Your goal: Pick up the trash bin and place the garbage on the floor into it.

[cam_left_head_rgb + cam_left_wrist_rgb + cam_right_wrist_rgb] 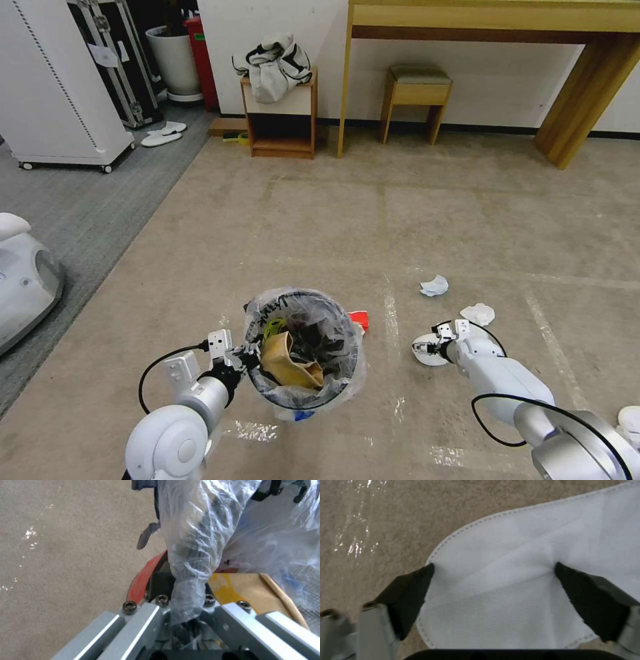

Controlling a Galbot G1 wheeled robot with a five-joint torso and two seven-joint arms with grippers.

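The small dark trash bin (355, 360), lined with a crinkled clear bag (206, 530), stands on the beige floor (320, 220) in front of me. My left gripper (240, 357) is shut on its near-left rim (143, 577), pinching plastic and rim together. A crumpled brown paper bag (287, 363) lies inside. My right gripper (421, 347) is down on the flat white oval piece (526, 542), open, its black fingertips (410, 592) pressing either side of a fold. Two crumpled tissues (434, 285) (477, 313) lie beyond it. A red wrapper (359, 319) peeks from behind the bin.
A white object (630, 420) lies at the right edge of the carpet. Farther off stand a wooden cabinet (280, 120) with a bag on top, a stool (417, 100) and a desk leg (587, 93). White machines (23, 280) sit on the grey carpet to the left.
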